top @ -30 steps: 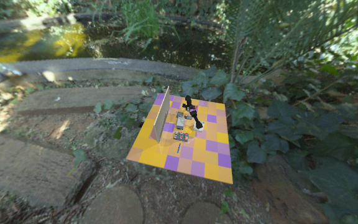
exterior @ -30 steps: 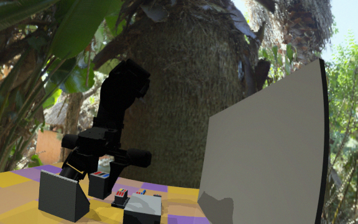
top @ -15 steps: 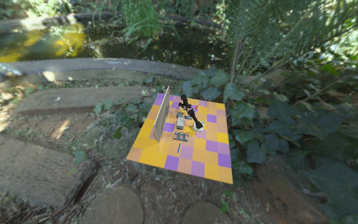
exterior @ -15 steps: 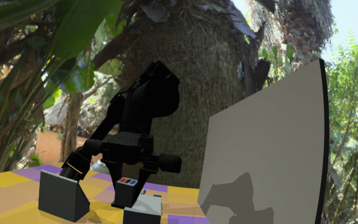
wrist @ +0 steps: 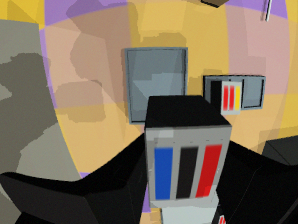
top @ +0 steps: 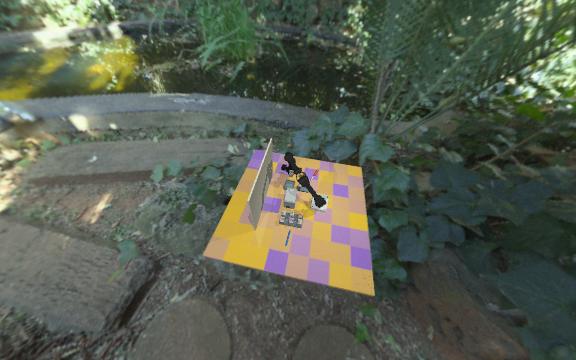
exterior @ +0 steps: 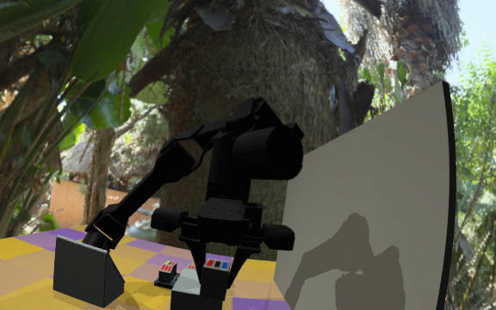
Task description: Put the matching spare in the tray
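My gripper (top: 291,173) (exterior: 215,283) (wrist: 176,137) is shut on a dark spare whose light label (exterior: 217,264) (wrist: 188,172) has blue, black and red bars. It holds the spare above the table, near the grey box (top: 290,198) (exterior: 186,286). The shallow grey tray (top: 289,185) (wrist: 154,65) lies beyond the held spare in the wrist view, its lower right corner hidden. A small rack (top: 303,189) (wrist: 253,93) beside it holds a unit (exterior: 168,272) (wrist: 230,97) with red, red and yellow bars. The mounted unit's back code cannot be read.
A tall pale panel (top: 261,187) (exterior: 373,172) stands at one side. Several red-marked units (top: 291,219) stand in a row, with a blue stick (top: 288,238) nearby. A red-handled tool (top: 315,174) lies behind the arm. A dark wedge-shaped block (exterior: 80,271) stands near the arm's base.
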Controlling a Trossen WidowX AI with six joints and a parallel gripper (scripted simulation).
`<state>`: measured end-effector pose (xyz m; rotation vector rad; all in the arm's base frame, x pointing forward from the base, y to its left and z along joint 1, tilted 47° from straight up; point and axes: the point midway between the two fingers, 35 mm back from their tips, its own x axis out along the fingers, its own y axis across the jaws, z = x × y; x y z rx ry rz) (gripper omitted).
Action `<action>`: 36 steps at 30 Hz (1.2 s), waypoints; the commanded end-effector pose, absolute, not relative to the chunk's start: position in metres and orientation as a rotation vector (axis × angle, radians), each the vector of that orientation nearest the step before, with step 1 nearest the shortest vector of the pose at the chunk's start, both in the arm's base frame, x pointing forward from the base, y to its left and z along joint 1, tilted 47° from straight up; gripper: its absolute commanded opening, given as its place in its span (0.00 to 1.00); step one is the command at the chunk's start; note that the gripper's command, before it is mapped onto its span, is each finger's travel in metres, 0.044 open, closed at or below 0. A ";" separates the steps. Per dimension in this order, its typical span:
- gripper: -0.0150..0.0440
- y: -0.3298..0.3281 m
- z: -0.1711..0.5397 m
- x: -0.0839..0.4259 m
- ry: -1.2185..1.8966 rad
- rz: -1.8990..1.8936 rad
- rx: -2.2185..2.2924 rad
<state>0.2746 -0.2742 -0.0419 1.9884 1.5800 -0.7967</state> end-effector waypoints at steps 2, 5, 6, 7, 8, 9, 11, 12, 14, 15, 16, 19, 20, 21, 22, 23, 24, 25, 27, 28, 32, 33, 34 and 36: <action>0.25 -0.276 -0.040 0.283 1.570 -0.798 1.995; 0.25 -0.275 -0.041 0.283 1.570 -0.798 1.995; 0.25 -0.274 -0.041 0.284 1.570 -0.798 1.995; 0.25 -0.274 -0.042 0.284 1.570 -0.798 1.995; 0.25 -0.274 -0.042 0.284 1.569 -0.798 1.995; 0.25 -0.273 -0.043 0.285 1.569 -0.798 1.995; 0.25 -0.272 -0.044 0.285 1.569 -0.798 1.995; 0.25 -0.272 -0.045 0.285 1.569 -0.798 1.995; 0.25 -0.271 -0.046 0.286 1.569 -0.798 1.995; 0.25 -0.271 -0.046 0.286 1.569 -0.798 1.995; 0.25 -0.270 -0.047 0.286 1.569 -0.798 1.994; 0.25 -0.269 -0.049 0.287 1.569 -0.798 1.994; 0.25 -0.269 -0.049 0.288 1.569 -0.798 1.994; 0.25 -0.268 -0.050 0.288 1.569 -0.798 1.994; 0.25 -0.268 -0.051 0.288 1.569 -0.798 1.994; 0.25 -0.267 -0.051 0.288 1.569 -0.799 1.994; 0.25 -0.267 -0.052 0.289 1.569 -0.799 1.994; 0.25 -0.266 -0.052 0.289 1.568 -0.799 1.994; 0.25 -0.265 -0.053 0.289 1.568 -0.799 1.994; 0.25 -0.265 -0.054 0.290 1.568 -0.799 1.994; 0.25 -0.263 -0.056 0.291 1.568 -0.799 1.994; 0.25 -0.263 -0.057 0.291 1.568 -0.799 1.994; 0.25 -0.262 -0.058 0.291 1.568 -0.799 1.994; 0.25 -0.261 -0.059 0.292 1.568 -0.799 1.994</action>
